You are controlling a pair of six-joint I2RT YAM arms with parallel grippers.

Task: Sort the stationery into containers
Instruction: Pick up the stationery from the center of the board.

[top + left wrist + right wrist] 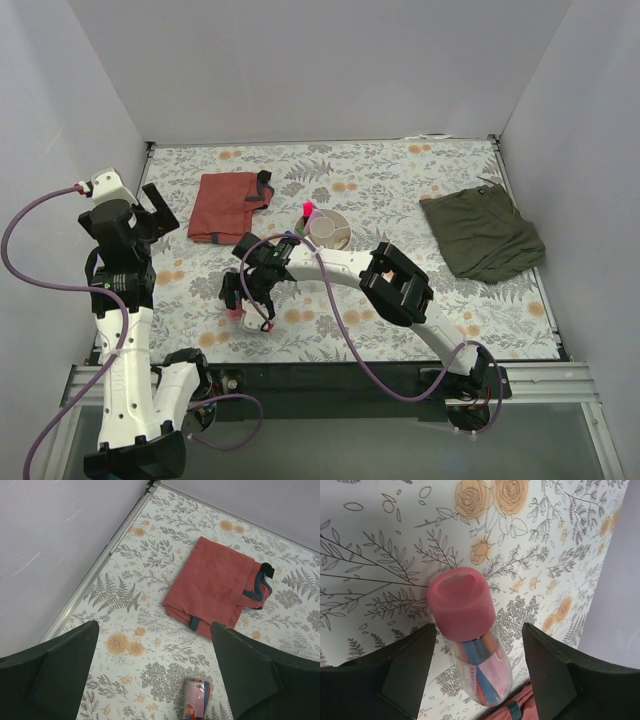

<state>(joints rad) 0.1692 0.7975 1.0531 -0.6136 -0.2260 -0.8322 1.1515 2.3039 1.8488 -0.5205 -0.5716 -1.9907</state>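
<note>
Straddling pink-capped tube (462,602), right claw (479,630) gapes; left claw (154,627) wide near wall (50,540).

Right pincer (247,298) low on table (400,170) at a pink item (237,314); white organiser (335,232) beyond holds one standing pink marker (308,209).

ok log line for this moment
right gripper open around pink-capped tube | left gripper open, beside red cloth | organiser holds pink marker
</note>
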